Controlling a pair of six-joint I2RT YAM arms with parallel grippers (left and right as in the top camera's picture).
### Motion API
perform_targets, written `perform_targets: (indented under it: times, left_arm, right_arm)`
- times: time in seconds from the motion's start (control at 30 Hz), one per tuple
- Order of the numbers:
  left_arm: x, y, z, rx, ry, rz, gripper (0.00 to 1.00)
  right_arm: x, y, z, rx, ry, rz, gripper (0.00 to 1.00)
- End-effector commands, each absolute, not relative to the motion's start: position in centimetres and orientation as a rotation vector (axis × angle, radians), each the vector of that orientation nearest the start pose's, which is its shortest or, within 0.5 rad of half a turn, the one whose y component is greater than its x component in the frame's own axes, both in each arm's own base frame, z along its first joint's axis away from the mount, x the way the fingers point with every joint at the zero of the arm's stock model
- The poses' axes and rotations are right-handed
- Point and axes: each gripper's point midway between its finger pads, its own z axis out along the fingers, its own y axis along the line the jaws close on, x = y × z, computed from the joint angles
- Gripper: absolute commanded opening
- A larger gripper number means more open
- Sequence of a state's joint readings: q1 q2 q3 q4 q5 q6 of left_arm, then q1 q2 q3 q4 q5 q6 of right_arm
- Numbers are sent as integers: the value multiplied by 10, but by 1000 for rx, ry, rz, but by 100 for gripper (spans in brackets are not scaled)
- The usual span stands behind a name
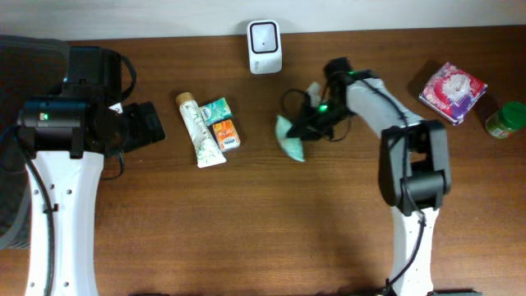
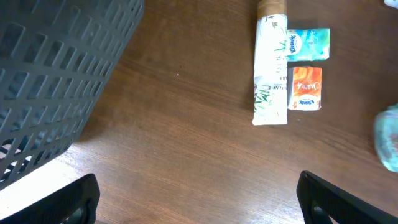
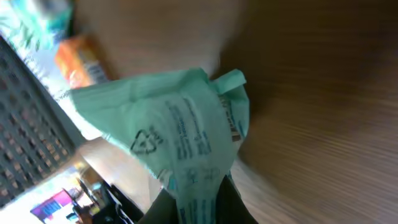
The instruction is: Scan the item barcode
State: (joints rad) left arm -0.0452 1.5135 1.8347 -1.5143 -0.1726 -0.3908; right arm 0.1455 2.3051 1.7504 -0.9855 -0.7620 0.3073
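Note:
The item is a mint-green plastic packet [image 3: 180,134] printed with text and a recycling mark; I cannot make out a clear barcode on it. My right gripper [image 3: 196,208] is shut on its lower end, and the packet fans out above the fingers. From overhead the packet [image 1: 289,138] hangs left of the right gripper [image 1: 311,122], below and right of the white scanner [image 1: 265,47] at the table's back edge. My left gripper [image 1: 148,123] is wide open at the left, and in its wrist view the left gripper [image 2: 199,196] has only bare wood between its fingers.
A white tube [image 1: 200,130], a teal tissue pack [image 1: 216,109] and an orange pack [image 1: 227,134] lie left of centre. A pink packet [image 1: 452,90] and a green-lidded jar [image 1: 505,119] sit at the far right. A dark mesh basket [image 2: 56,81] stands near the left arm.

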Motion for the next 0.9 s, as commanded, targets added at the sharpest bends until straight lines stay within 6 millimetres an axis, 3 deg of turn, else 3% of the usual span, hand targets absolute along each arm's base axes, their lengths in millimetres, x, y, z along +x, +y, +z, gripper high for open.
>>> perform_targets:
  times: [0.0,0.03,0.13,0.17,0.2,0.27,0.33,0.43,0.53,0.67,0.73,0.87]
  left_arm:
    - [308,17,290,-535,2662,114,99]
    - [308,17,290,-535,2662,114,99]
    - [308,17,290,-535,2662,115,99]
    - [308,17,290,-535,2662,115,99]
    - [308,17,290,-535,2662,114,99]
    - [308,17,290,-535,2662,114,99]
    - [308,17,290,-535,2662,114,99]
    - [308,17,290,-535,2662,114,99]
    - [308,17,290,-535,2662,114,99]
    - [308,17,290,-535,2662,115,99]
    - [308,17,290,-535,2662,115,99]
    - [308,17,290,-535,2662,114,99]
  right_arm:
    - [425,118,12,388,3112,877,46]
    - [425,97,5,426,3133,745,63]
    - [423,55,3,489,3177,462,63]
    - [425,38,19,482,3192,344,63]
    - [428,38,39,424,3195,344,64]
    - [434,43,82,299,3183,360,72]
    - [433,51,87,263,3187,359,72]
    - [425,80,83,35,3215,314,72]
    - [419,110,82,-96,3219,273,61]
    - [424,131,60,-232,3135,-89,61]
    - [423,141,46,-277,3114,-107,61]
    - [424,126,17,-297,3064,-300,61]
